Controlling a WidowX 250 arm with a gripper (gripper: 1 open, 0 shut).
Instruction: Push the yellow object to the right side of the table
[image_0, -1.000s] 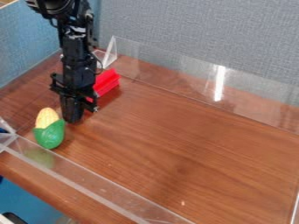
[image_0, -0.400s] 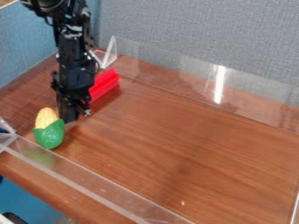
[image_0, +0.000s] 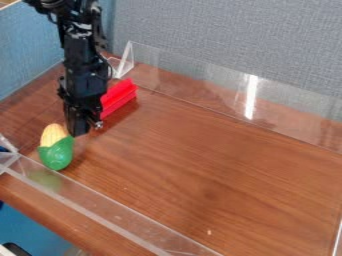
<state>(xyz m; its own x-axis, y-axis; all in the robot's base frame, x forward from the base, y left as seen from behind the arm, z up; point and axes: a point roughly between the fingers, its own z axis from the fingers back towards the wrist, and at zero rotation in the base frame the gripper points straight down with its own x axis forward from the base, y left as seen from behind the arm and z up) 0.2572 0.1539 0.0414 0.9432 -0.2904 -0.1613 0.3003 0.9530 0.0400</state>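
The yellow object (image_0: 56, 148), a small egg-shaped toy with a yellow top and a green bottom, lies near the left front corner of the table (image_0: 214, 160). My gripper (image_0: 82, 128) points straight down, shut and empty, just to the right of the toy's yellow end and slightly behind it. Whether the fingertips touch the toy cannot be told. The black arm rises from the gripper toward the top left.
A red rectangular block (image_0: 118, 97) lies right behind the gripper, against the back left. Low clear acrylic walls (image_0: 201, 75) edge the tabletop on all sides. The wood surface stretches to the right of the toy.
The gripper has shifted slightly left and lifted a little, ending closer to the toy. The toy and the red block have stayed in place.
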